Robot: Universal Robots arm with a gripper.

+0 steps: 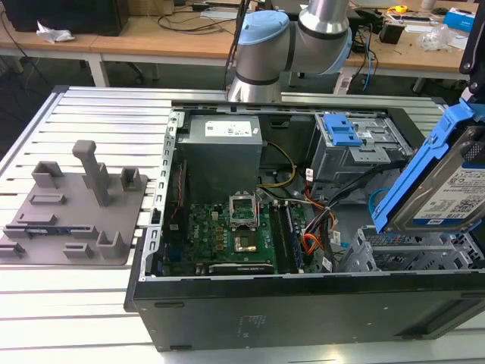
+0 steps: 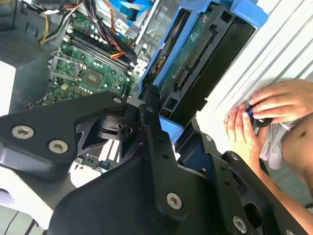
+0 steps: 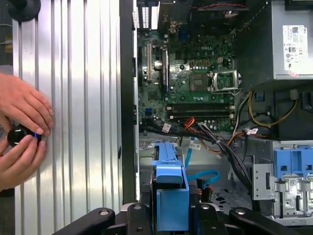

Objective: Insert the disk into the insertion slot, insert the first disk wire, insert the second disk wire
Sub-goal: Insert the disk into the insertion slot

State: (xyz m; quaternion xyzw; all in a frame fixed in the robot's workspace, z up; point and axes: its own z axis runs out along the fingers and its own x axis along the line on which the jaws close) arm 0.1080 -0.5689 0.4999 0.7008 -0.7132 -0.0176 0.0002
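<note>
The disk (image 1: 447, 189), a silver drive with a white label in a bright blue carrier frame, hangs tilted at the exterior view's right. It is above the insertion slot (image 1: 409, 254), a low grey perforated cage in the open computer case, and not in it. My gripper (image 3: 171, 213) is shut on the carrier's end. In the second wrist view the disk's green circuit side (image 2: 195, 54) faces the camera between the black fingers (image 2: 151, 122).
A taller grey cage with a blue latch (image 1: 341, 129) stands behind the slot. A loose blue cable (image 3: 203, 176) and orange wires (image 1: 311, 243) lie beside the motherboard (image 1: 227, 227). A person's hands (image 3: 19, 132) hold a black knob on the slatted table (image 3: 78, 98). A grey fixture (image 1: 76, 205) sits at the exterior view's left.
</note>
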